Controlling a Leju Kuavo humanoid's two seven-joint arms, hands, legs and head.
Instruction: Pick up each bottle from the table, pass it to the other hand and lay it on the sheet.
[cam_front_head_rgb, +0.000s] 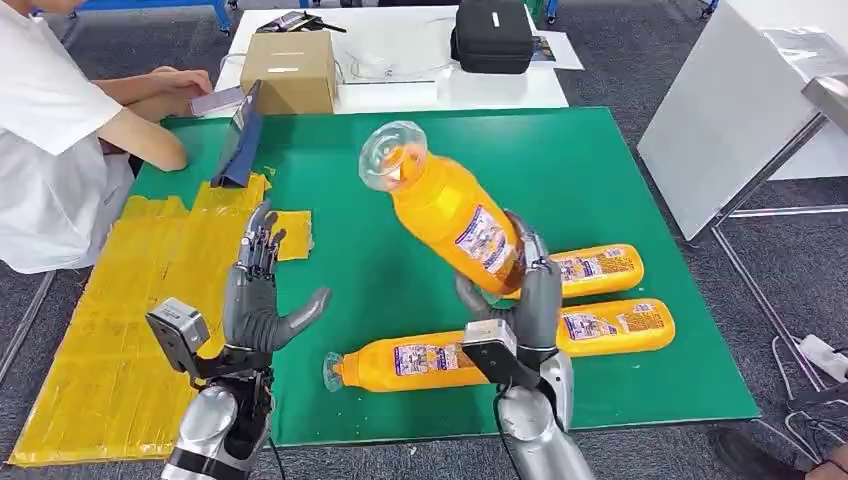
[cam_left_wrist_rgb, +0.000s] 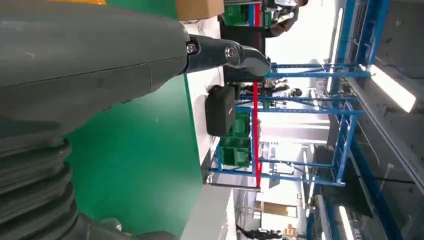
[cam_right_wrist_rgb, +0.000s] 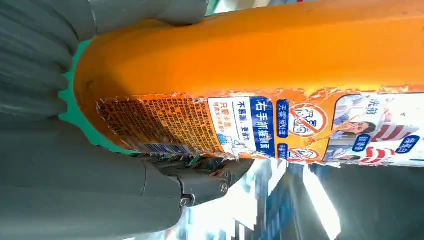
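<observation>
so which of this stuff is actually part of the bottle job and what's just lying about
Part of the job:
- orange bottle held by the right hand
- three orange bottles lying on the green table
- yellow sheet
- open left hand

Just lying about:
- cardboard box
- black case
- tablet

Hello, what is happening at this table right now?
The right robot hand holds one orange bottle up above the green table. The left robot hand is open beside it, holding nothing. Three more bottles lie on the table. The yellow sheet has no bottle yet. A person sits nearby.
</observation>
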